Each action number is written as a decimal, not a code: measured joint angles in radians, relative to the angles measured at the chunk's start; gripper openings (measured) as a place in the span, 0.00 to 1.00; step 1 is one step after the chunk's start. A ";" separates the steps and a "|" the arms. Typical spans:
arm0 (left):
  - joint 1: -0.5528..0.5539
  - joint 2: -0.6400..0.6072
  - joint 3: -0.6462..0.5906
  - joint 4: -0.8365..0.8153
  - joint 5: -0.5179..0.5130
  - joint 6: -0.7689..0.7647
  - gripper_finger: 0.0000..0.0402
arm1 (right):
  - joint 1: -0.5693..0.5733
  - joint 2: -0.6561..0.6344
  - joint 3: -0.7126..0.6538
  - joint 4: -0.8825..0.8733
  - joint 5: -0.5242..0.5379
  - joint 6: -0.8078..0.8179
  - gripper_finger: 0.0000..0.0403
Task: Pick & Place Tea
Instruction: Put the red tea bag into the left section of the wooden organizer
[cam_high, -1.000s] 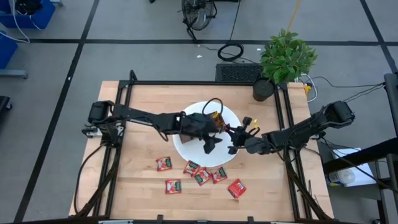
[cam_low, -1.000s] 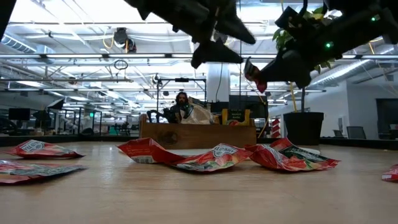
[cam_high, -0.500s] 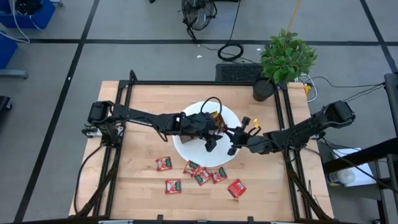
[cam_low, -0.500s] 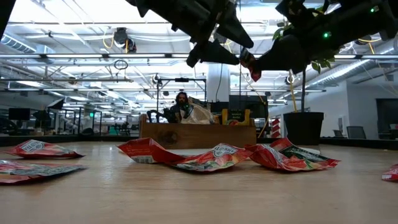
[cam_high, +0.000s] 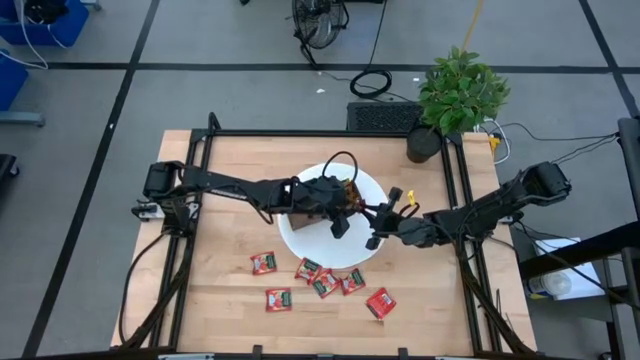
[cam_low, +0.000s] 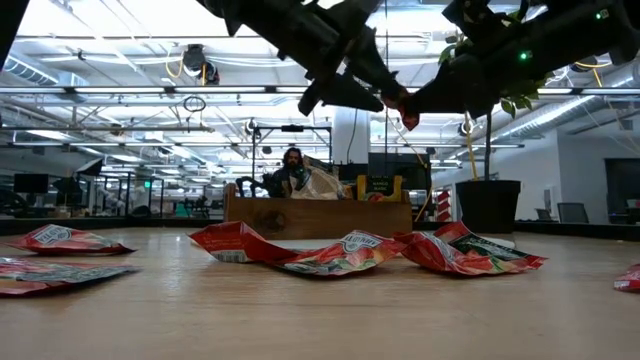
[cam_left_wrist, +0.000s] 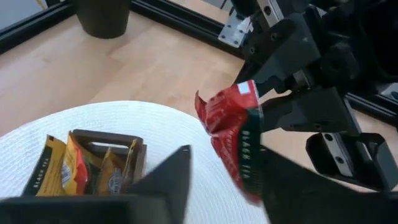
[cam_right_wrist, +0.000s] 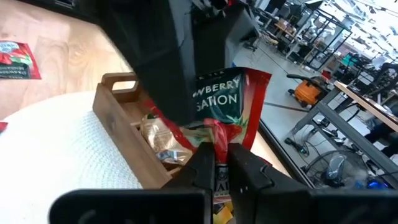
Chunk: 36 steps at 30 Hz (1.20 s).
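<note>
A red tea sachet (cam_left_wrist: 225, 127) (cam_right_wrist: 235, 93) (cam_low: 403, 104) is up in the air over the white round mat (cam_high: 300, 240), held by my right gripper (cam_high: 369, 224) (cam_right_wrist: 221, 158), which is shut on it. My left gripper (cam_high: 340, 222) (cam_left_wrist: 227, 158) is open, with one finger on each side of that sachet. The brown wooden tray (cam_high: 345, 190) (cam_left_wrist: 102, 155) stands on the mat with tan and yellow sachets in it. Several red sachets (cam_high: 320, 280) (cam_low: 350, 252) lie flat on the table nearer its near edge. My right gripper pinches the red sachet between its two fingers at one edge (cam_right_wrist: 216, 135) (cam_left_wrist: 254, 104), coming roughly level from the table's right. The sachet is crumpled and lifted clear above the mat. My left gripper: whether a finger (cam_left_wrist: 280, 186) touches the sachet's lower end, I cannot tell.
A potted plant (cam_high: 455, 95) stands at the table's far right corner. A black frame (cam_high: 200, 160) runs along the table's left, far and right sides. One red sachet (cam_high: 380, 302) lies near the near edge, another (cam_high: 263, 263) left of the cluster. Bare wood shows at the far left.
My left gripper has moved toward the right gripper, so its open fingers now stand around the held sachet. My right gripper has carried the sachet a little up and toward the table's left. The loose sachets and the tray have stayed put.
</note>
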 joint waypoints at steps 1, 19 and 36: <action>0.002 0.000 0.000 -0.004 0.001 0.006 0.34 | 0.000 0.000 0.000 0.000 0.001 0.000 0.03; -0.035 -0.073 0.005 -0.130 0.030 0.078 0.01 | 0.000 -0.003 -0.022 -0.040 -0.178 0.068 0.14; -0.099 -0.229 0.012 -0.609 -0.075 0.033 0.00 | -0.015 0.002 -0.065 -0.091 -0.472 0.140 0.09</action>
